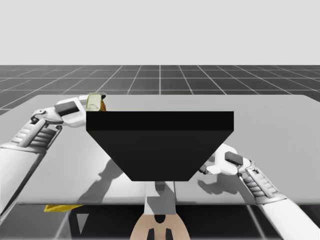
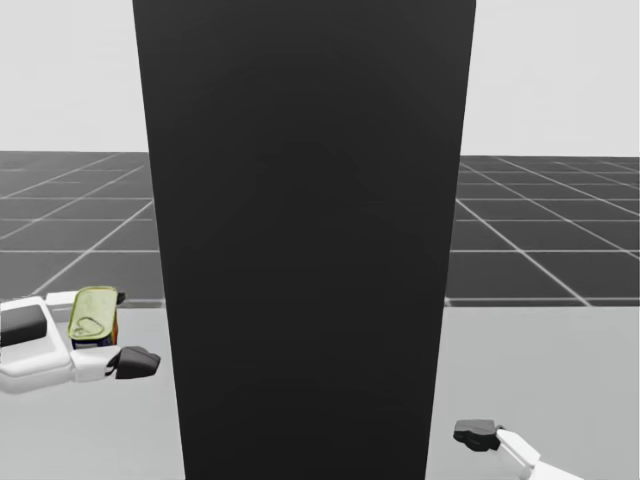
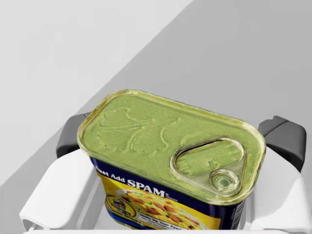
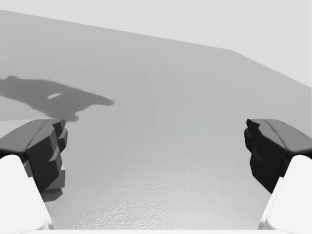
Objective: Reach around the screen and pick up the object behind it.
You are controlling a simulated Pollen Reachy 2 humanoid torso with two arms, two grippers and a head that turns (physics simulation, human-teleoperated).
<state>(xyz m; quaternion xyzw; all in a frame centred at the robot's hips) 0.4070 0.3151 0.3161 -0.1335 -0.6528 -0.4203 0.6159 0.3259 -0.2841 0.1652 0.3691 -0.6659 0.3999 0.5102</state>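
Observation:
A tall black screen [image 1: 160,145] stands in the middle of the grey table [image 1: 280,130]. My left gripper [image 1: 96,105] is at the screen's far left corner, shut on a rectangular can [image 1: 93,102] with a green-gold pull-tab lid. In the left wrist view the can [image 3: 170,146], blue and yellow on its side, sits between both dark fingertips [image 3: 285,139]. The head view shows the can [image 2: 93,315] just left of the screen [image 2: 310,250]. My right gripper [image 1: 210,167] hangs open near the screen's front right, with nothing but bare table between its fingers [image 4: 41,151].
The table's front edge [image 1: 100,202] runs close to my torso. A small yellow shape [image 1: 60,207] shows below that edge at the left. Open table surface lies to the right of the screen.

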